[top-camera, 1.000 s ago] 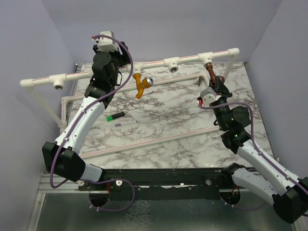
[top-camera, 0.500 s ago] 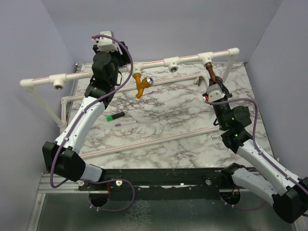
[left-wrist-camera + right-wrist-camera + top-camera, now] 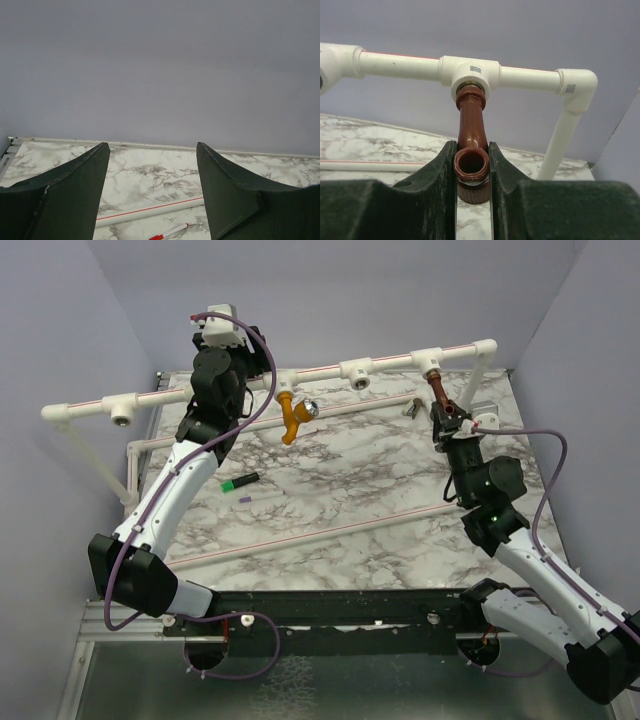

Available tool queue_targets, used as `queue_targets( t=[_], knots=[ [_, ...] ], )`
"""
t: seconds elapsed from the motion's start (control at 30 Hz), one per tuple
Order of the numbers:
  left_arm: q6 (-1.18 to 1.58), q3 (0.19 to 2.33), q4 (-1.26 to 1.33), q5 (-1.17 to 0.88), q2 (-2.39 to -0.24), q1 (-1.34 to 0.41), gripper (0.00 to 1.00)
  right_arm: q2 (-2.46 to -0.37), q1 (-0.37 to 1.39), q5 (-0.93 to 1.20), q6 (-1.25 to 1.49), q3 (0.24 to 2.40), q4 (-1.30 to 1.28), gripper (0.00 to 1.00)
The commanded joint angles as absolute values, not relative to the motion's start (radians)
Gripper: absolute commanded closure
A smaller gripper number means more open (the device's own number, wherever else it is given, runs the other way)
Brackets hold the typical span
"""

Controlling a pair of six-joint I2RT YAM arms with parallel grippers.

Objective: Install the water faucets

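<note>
While it hangs screwed by its upper end into a white T-fitting (image 3: 470, 72) on the raised pipe rail, the dark reddish-brown faucet (image 3: 471, 122) curves down and toward the right wrist camera. Its round open mouth sits squarely between the fingers of the right gripper (image 3: 471, 148). Both fingers press against the sides of that mouth, so the gripper is clamped narrowly on it. From above, the same faucet (image 3: 440, 392) shows just beyond the right gripper (image 3: 450, 425), near the rail's right end. The only print in view is a small square code label on the T-fitting and another on the white elbow (image 3: 577, 85) at the rail's corner, both too small to read. A thin red line runs along the pipe. Further left on the rail, the orange-yellow faucet (image 3: 292, 418) hangs from its own fitting, with its silver knob (image 3: 311, 410) on the right side. It is well apart from both grippers. The left gripper (image 3: 152, 150) stands wide with nothing between its fingers, facing the pale back wall above the marble table (image 3: 350, 490). A green marker (image 3: 240, 481) lies on the table below the orange-yellow faucet.
</note>
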State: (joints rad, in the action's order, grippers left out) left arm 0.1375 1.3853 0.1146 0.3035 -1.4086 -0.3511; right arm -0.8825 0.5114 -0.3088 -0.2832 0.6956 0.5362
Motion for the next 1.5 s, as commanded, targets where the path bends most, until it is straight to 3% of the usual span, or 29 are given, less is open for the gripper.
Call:
queue_targets(
  t=[0.0,0.63,1.03,1.47],
  knots=[
    [0.117,1.311,-0.173,0.258,-1.457,-0.362,0.28,-0.875,0.514,-0.320,-0.042,0.763,0.541,0.99],
    [0.117,1.309,-0.172,0.254,-1.453,-0.362,0.28,-0.844,0.514,-0.518,0.842,0.768,0.441,0.99],
    [0.118,1.307,-0.170,0.251,-1.455,-0.362,0.28,-0.859,0.514,-0.507,1.442,0.766,0.324,0.99],
    [0.118,1.307,-0.172,0.250,-1.454,-0.362,0.28,-0.861,0.514,-0.421,1.689,0.809,0.169,0.99]
  ],
)
